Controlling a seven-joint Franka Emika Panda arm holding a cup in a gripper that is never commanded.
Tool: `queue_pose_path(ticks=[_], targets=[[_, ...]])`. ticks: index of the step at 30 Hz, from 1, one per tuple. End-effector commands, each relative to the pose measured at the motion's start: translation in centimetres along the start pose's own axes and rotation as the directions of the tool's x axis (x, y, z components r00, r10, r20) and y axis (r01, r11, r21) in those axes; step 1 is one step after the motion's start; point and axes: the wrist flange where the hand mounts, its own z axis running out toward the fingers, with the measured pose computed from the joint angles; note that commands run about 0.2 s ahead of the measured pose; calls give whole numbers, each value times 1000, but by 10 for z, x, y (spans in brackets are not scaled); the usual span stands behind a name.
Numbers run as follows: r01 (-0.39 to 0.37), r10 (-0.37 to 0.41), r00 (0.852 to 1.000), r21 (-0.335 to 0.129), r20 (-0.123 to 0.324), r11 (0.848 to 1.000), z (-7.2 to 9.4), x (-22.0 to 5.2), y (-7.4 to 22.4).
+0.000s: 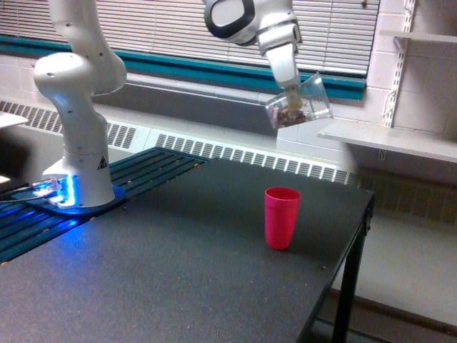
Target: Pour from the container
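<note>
The container (298, 103) is a small clear plastic cup, held tilted in the air with brownish bits visible inside. My gripper (291, 91) is shut on it, coming down from the white arm at the top of the exterior view. The container hangs well above the pink-red cup (282, 217), roughly over it and a little toward the exterior view's right. The pink-red cup stands upright on the dark table (178, 271). Nothing is seen falling from the container.
The arm's white base (80, 164) stands at the exterior view's left on a blue-lit mount. The table's edge (357, 236) drops off just right of the pink cup. A wall shelf (389, 139) sits close behind the container.
</note>
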Motion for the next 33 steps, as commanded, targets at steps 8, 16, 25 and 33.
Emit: queue_pose_path(ticks=[8,16,25,33], targets=[[49,-48,998,-52,30,997,18,-24,24],[65,-59,996,-94,64,993,34,-36,31],[100,-89,992,-139,86,985,44,-42,30],[117,-98,988,-169,117,979,59,-54,33]])
